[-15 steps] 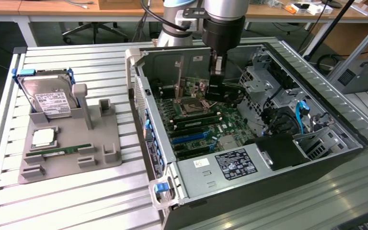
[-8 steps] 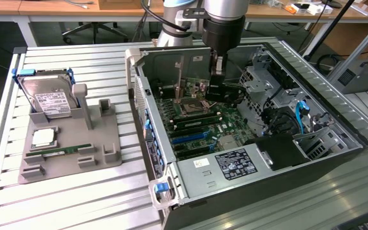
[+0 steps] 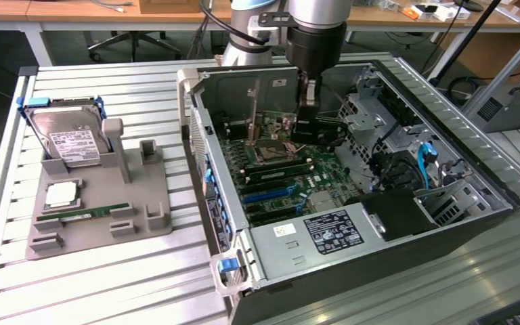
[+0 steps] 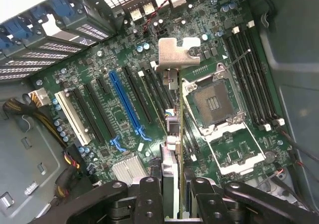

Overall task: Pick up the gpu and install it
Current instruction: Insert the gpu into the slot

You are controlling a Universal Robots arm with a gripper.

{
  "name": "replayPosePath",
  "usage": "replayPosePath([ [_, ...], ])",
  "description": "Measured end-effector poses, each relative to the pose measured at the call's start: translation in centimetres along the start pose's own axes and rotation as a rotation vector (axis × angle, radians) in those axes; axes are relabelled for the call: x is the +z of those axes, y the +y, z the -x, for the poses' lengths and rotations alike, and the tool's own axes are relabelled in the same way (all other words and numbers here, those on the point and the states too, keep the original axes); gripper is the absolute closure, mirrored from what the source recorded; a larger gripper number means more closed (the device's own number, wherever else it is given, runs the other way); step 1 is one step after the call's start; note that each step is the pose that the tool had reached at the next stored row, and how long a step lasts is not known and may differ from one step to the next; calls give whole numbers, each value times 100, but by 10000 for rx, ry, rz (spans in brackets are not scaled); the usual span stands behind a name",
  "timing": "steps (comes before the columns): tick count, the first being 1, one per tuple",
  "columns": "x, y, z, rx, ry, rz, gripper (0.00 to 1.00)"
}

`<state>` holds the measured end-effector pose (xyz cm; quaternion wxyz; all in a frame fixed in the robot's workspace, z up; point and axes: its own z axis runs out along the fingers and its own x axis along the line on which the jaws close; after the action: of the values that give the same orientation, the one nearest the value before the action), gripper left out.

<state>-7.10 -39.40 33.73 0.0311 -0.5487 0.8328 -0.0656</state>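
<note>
The gripper (image 4: 177, 186) is clamped on the gpu (image 4: 173, 122), holding it edge-on inside the open computer case (image 3: 242, 267). The card hangs over the motherboard's (image 4: 99, 69) expansion slots, between the blue slot (image 4: 124, 102) and the CPU socket (image 4: 214, 102), its silver bracket (image 4: 177, 52) at the far end.
</note>
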Motion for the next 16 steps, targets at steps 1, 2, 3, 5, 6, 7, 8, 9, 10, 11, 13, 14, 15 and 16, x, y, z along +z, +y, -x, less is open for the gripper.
replayPosePath([
  [1, 0, 0, 0, -22, 6, -5, 73],
  [2, 0, 0, 0, -82, 26, -18, 73],
  [3, 0, 0, 0, -182, 64, -42, 73],
  [5, 0, 0, 0, -347, 123, -80, 73],
  [6, 1, 0, 0, -423, 150, -99, 73],
  [7, 0, 0, 0, -489, 168, -111, 73],
  [8, 0, 0, 0, -538, 171, -117, 73],
  [9, 1, 0, 0, -611, 177, -126, 73],
  [10, 1, 0, 0, -709, 178, -135, 73],
  [11, 1, 0, 0, -838, 175, -147, 73],
  [13, 0, 0, 0, -1113, 158, -165, 73],
  [14, 1, 0, 0, -1232, 147, -172, 73],
  [15, 1, 0, 0, -1278, 144, -175, 73],
  [16, 1, 0, 0, -1363, 138, -181, 73],
])
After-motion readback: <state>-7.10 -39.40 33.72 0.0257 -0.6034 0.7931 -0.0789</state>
